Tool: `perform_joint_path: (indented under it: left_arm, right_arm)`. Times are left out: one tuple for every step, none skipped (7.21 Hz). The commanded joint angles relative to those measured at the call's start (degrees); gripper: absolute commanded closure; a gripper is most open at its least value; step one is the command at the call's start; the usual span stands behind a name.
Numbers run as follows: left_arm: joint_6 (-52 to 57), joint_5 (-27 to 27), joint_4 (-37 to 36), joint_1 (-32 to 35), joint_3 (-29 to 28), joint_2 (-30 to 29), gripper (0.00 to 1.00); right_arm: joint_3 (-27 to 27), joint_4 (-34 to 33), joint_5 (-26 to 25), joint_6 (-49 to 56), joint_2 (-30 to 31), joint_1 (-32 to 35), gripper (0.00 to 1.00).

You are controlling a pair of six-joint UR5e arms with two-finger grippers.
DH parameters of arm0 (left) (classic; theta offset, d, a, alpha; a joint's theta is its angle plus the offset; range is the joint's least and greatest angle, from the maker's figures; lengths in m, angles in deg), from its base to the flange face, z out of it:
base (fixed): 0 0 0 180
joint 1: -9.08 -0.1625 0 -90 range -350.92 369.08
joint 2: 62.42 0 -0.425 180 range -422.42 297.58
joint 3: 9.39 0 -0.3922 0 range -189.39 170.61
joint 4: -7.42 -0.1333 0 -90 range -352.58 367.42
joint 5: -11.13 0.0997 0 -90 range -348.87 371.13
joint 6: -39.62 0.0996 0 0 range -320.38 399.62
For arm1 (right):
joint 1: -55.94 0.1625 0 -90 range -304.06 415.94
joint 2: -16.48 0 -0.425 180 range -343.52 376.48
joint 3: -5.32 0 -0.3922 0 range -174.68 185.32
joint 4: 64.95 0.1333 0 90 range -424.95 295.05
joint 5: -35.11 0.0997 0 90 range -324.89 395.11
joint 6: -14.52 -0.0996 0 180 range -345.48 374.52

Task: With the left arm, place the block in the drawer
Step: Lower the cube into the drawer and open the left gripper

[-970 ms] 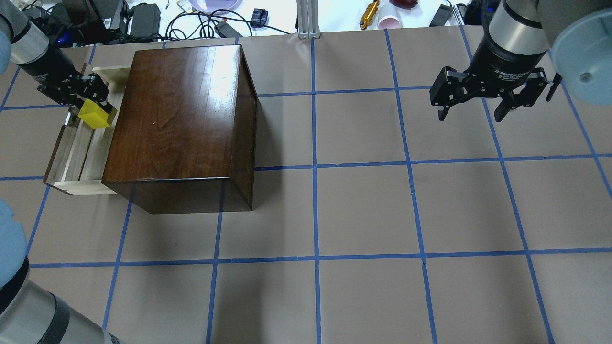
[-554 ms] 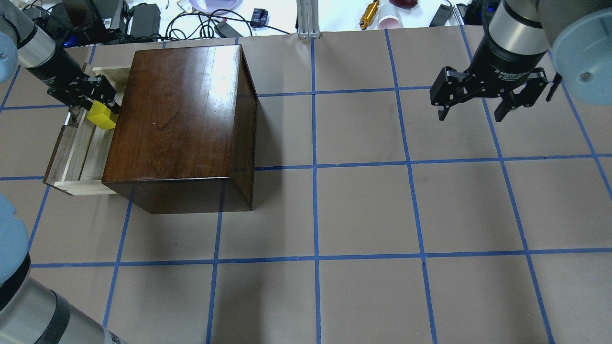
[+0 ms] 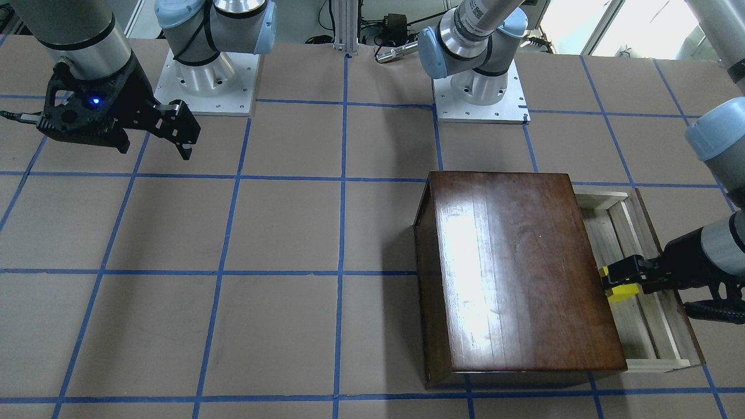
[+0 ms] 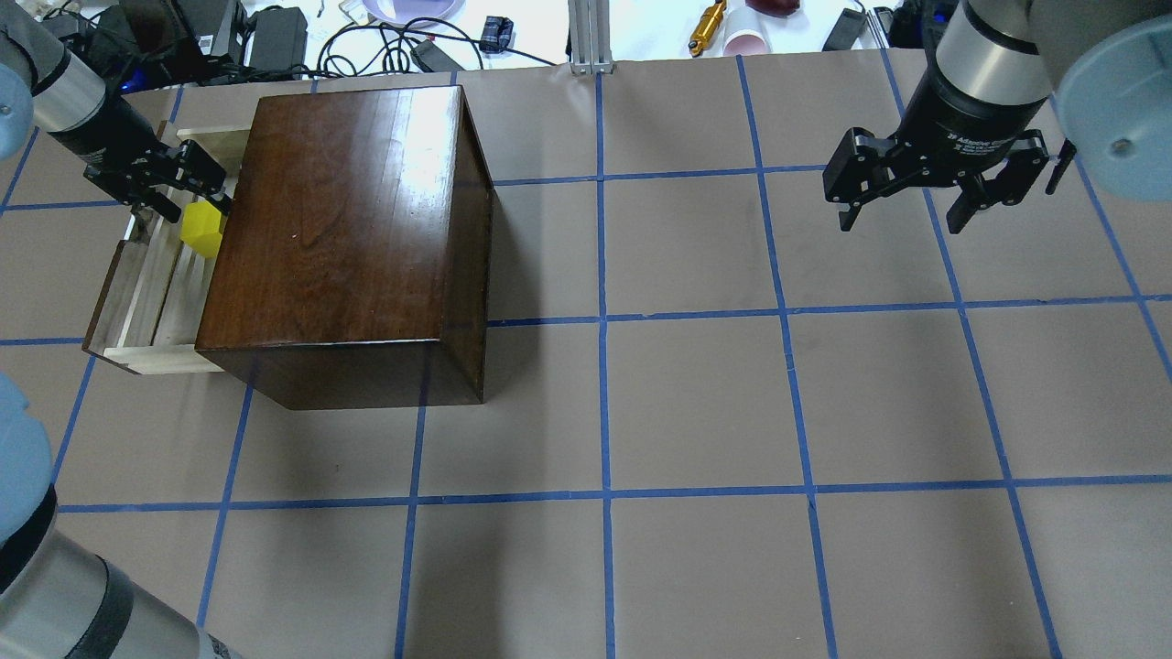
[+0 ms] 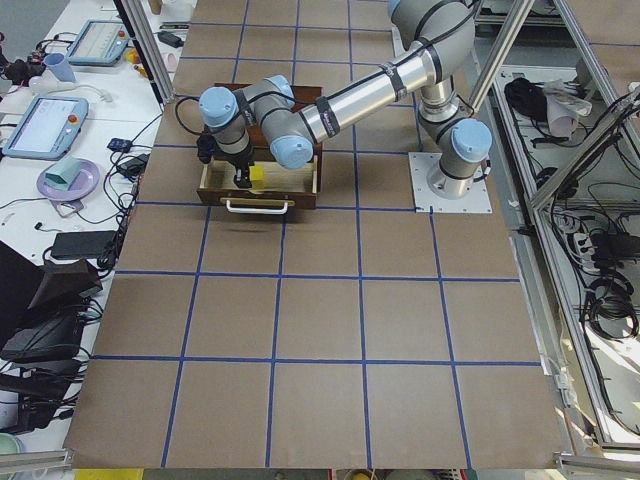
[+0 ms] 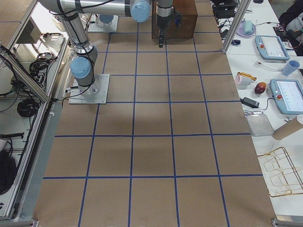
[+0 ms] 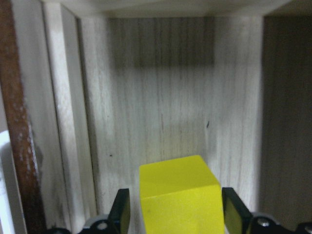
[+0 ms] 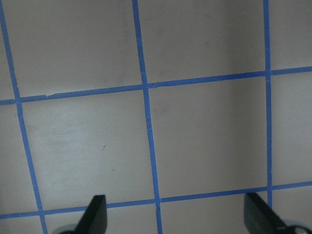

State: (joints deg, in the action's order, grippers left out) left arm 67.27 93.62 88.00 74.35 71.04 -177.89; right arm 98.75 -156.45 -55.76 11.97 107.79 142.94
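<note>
While the silver left arm (image 4: 78, 105) slants down into the pale-wood drawer (image 4: 151, 293), its black gripper (image 7: 173, 214) straddles the small yellow cube (image 7: 178, 190), whether clamped I cannot tell.

Brown tabletop (image 4: 696, 403), blue tape grid (image 4: 602, 366); cluttered white bench (image 4: 531, 32) behind.
</note>
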Motion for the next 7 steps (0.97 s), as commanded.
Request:
perform_joint_path:
  left_arm:
    - [0.0,0.5,0.1,-0.1,-0.6,1.4,0.00]
    - [0.0,0.7,0.2,-0.2,-0.7,2.1,0.00]
    - [-0.4,1.1,0.9,-0.2,-1.3,3.0,0.00]
    - [-1.6,1.1,3.1,-0.1,-2.6,4.2,0.00]
    - [-8.0,1.9,5.1,0.7,-4.2,5.2,0.00]
    - [-11.2,2.8,6.8,2.3,-4.9,6.8,0.00]
    - [-12.3,5.3,6.9,5.4,-5.0,8.6,0.00]
  right_arm:
    - [0.0,0.0,0.0,0.0,0.0,-0.1,0.00]
    - [0.0,0.0,0.0,0.0,0.0,0.0,0.00]
    - [0.0,0.0,0.0,0.0,0.0,-0.1,0.00]
    - [0.0,0.0,0.0,0.0,0.0,0.0,0.00]
    - [0.0,0.0,0.0,0.0,0.0,0.0,0.00]
    - [0.0,0.0,0.0,0.0,0.0,0.0,0.00]
    - [0.0,0.0,0.0,0.0,0.0,0.0,0.00]
